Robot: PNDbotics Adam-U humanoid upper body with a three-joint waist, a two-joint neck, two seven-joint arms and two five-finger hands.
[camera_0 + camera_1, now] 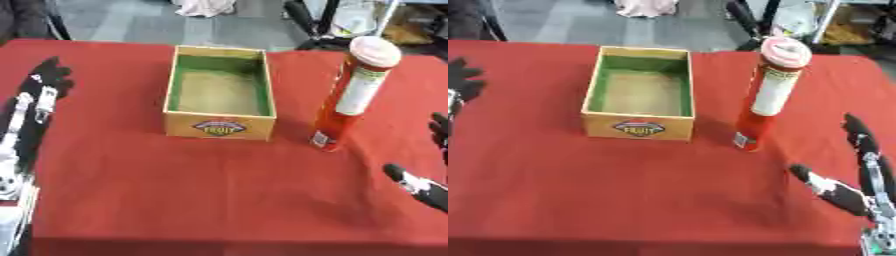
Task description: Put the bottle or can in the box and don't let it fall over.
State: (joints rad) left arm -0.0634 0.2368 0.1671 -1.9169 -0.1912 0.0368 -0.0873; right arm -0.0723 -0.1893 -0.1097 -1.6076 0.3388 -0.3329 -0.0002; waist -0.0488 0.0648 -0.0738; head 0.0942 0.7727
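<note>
Tall red can (350,95) upright right of wooden box (220,90) | right robot hand (859,175) nearer, open, empty | left robot hand (39,95) open, idle

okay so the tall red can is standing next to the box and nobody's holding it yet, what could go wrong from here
1. The red can is tall and narrow on a small base, standing free; a sideways nudge from the open right hand as it reaches in could tip it.
2. It stands close beside the wooden box; lifted too low, its base might catch the box wall.
3. The can looks much taller than the box walls, so set down off-vertical it may topple.
</note>
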